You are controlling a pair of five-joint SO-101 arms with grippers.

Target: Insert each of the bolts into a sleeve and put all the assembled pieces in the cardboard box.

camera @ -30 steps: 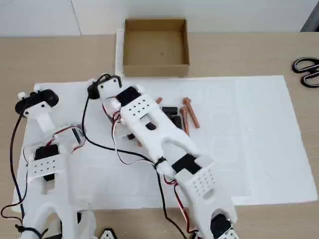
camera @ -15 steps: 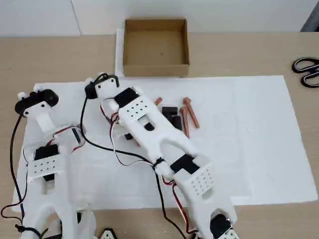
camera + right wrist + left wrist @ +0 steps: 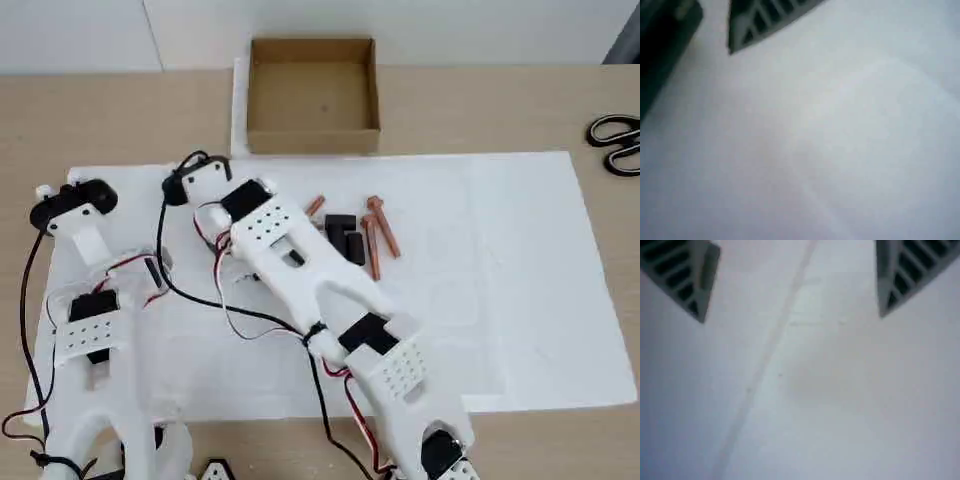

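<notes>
The open cardboard box [image 3: 313, 130] stands at the table's far edge with nothing in it. Three copper bolts [image 3: 380, 226] and three black sleeves [image 3: 345, 236] lie loose on the white sheet [image 3: 520, 260] below the box. My right gripper [image 3: 205, 190] points down over the sheet, just left of those parts. A dark shape [image 3: 662, 45] sits beside it in the right wrist view; I cannot tell what it is. My left gripper [image 3: 790, 315] hangs open over bare sheet at the far left, nothing between its fingertips [image 3: 697, 285].
Black-handled scissors [image 3: 615, 143] lie on the wooden table at the far right edge. The right arm [image 3: 300, 265] stretches diagonally across the middle of the sheet, trailing cables. The sheet's far right part holds nothing.
The right arm has swung a little to the left, uncovering more of the black sleeves. The left arm has stayed put.
</notes>
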